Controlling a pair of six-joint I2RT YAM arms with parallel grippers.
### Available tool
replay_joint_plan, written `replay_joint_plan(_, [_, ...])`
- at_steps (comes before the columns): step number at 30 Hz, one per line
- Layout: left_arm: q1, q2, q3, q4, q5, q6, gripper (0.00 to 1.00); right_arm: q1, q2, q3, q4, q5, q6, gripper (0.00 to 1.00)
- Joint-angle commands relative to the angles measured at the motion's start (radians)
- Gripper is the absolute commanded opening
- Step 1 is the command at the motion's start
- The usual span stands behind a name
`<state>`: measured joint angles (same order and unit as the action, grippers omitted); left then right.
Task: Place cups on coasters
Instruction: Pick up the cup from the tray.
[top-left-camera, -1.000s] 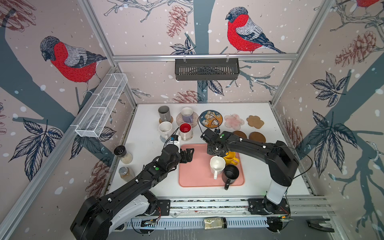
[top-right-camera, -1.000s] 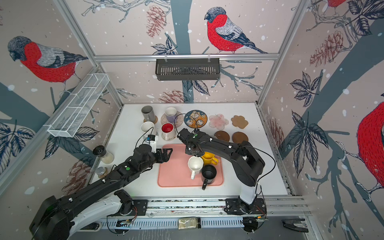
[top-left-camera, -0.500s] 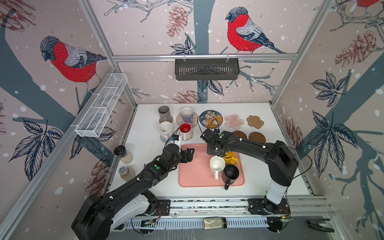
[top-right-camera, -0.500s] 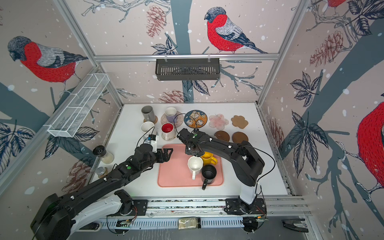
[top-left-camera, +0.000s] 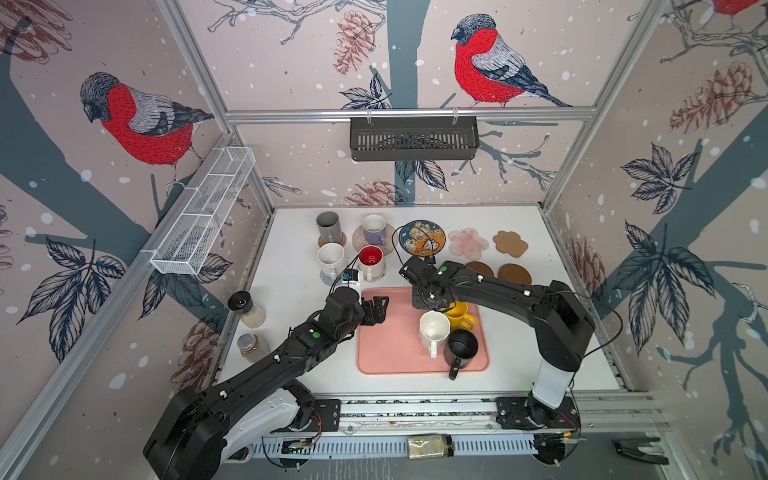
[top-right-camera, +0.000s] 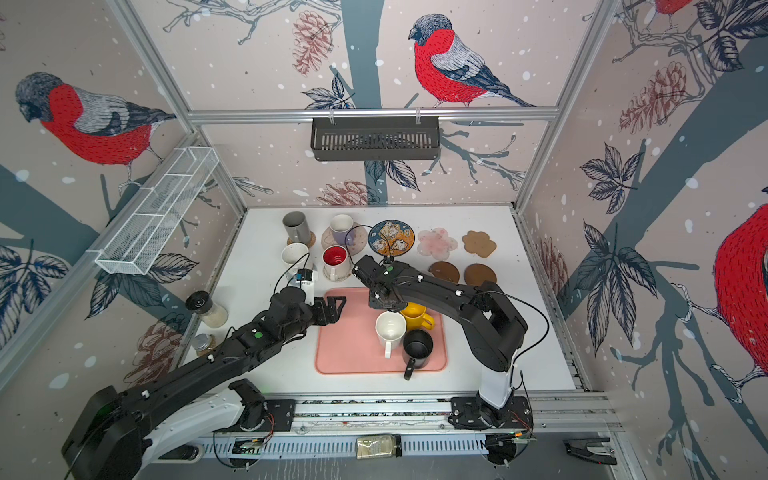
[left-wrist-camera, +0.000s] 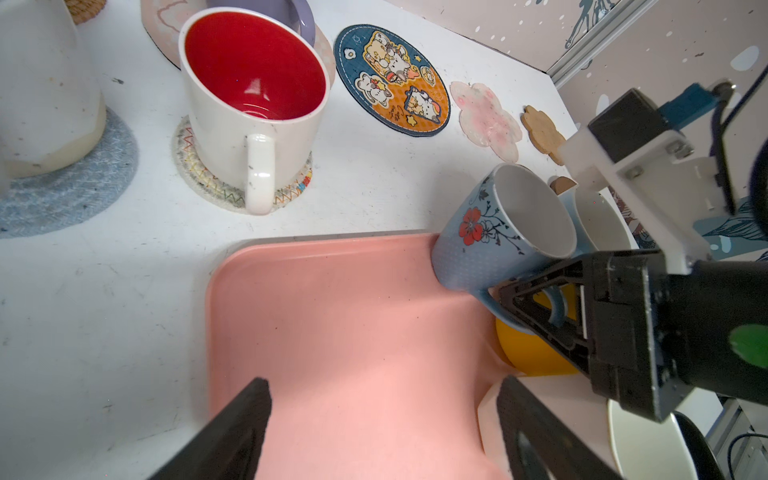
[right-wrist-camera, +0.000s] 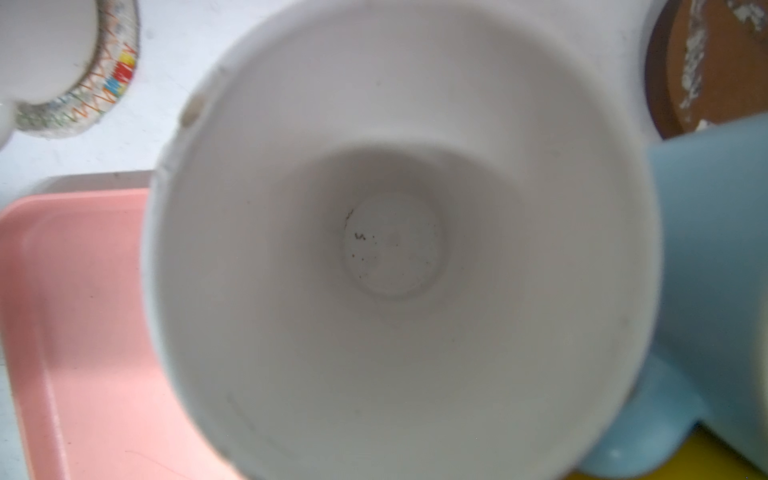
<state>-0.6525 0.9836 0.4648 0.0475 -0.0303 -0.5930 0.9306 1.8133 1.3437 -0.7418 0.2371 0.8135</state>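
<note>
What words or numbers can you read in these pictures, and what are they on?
No text reads clearly.
On the blue cartoon coaster: tiny curly letters, too small to read.
On the flowered light blue mug: only a red flower, no words.
On the red-inside mug: no words on the side shown.

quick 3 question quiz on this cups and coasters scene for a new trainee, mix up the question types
1. Count: how many coasters have no mug on them?
2. True or false: the left gripper is shut on a mug.
3. Which mug does the right gripper grip by its handle? A yellow, B floral light blue, C black.

Key
1. Five: the blue cartoon round, pink flower, tan cloud-shape and two brown discs.
2. False: it is open and empty over the pink tray.
3. B: the floral light blue mug.
</note>
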Motion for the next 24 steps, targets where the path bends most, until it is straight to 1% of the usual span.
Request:
replay_joint_plan(1, [-0.001, 0.005, 0.010, 0.028, -0.010, 0.020, 0.86, 0.000, -0.006, 0.019, 0.027, 0.040, -0.017, 0.04])
replay_joint_plan(12, [0.000, 0.004, 0.014, 0.023, -0.028, 0.026, 0.86, -0.019, -0.010, 0.067, 0.025, 0.043, -0.052, 0.03])
replay_joint_plan(24, [0.006, 0.007, 0.054, -0.031, -0.062, 0.025, 0.86, -0.069, -0.027, 0.092, 0.077, 0.017, -0.147, 0.02])
